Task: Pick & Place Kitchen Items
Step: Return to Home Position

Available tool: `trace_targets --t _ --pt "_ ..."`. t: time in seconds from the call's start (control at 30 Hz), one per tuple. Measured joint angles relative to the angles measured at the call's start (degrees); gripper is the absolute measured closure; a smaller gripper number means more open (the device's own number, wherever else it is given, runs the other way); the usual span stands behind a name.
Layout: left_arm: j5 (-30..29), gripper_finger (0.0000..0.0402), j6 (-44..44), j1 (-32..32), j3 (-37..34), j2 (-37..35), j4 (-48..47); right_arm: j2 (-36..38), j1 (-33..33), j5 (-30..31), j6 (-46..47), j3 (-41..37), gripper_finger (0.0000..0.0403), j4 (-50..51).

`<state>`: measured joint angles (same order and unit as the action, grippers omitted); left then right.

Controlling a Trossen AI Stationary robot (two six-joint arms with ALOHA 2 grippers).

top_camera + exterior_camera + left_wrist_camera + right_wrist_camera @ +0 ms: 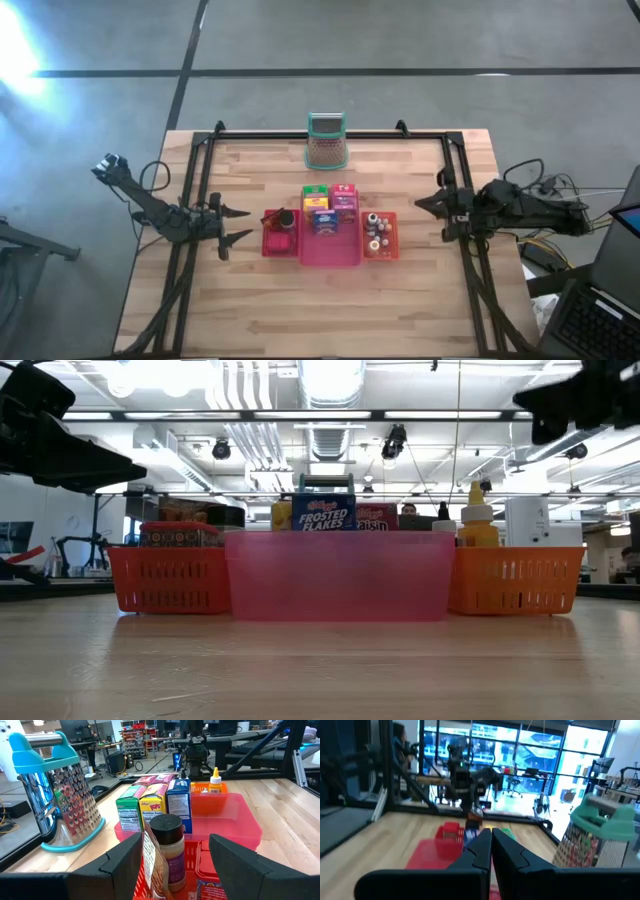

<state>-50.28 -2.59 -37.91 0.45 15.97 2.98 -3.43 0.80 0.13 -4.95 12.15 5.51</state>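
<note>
The light wooden plank table (300,310) carried a teal-handled metal box grater (326,140) near its far edge. At mid-table, side by side, sat a red mesh basket (266,248), a pink translucent tub (330,257) and an orange mesh basket (393,240).

My high camera looks straight down on the pink bin (330,250). My low camera faces it level, and my wrist cameras flank it.

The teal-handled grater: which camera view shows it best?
The left wrist view: the grater stands close, handle and holes plain. The high view shows it only small, the right wrist view cuts off its side, the low view just its handle behind the boxes.
</note>
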Motion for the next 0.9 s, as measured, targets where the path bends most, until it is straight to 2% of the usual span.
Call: trace_targets --t 0.17,0.33,0.43,0.9 --pt "0.01 0.0165 0.02 0.02 0.02 0.00 0.00 2.44 -0.02 0.29 0.26 -3.82 0.0394 0.20" --pt "0.01 0.0165 0.00 0.02 0.01 0.00 0.00 3.39 0.00 10.24 -0.59 -5.33 0.0394 -0.04" --pt "0.02 0.0165 0.02 0.02 -0.01 0.00 0.00 3.18 -0.02 13.55 0.51 -6.13 0.0394 0.29" --pt "0.02 0.0165 0.00 0.02 0.02 0.00 0.00 0.96 -0.02 13.52 1.53 -7.53 0.0394 0.16"
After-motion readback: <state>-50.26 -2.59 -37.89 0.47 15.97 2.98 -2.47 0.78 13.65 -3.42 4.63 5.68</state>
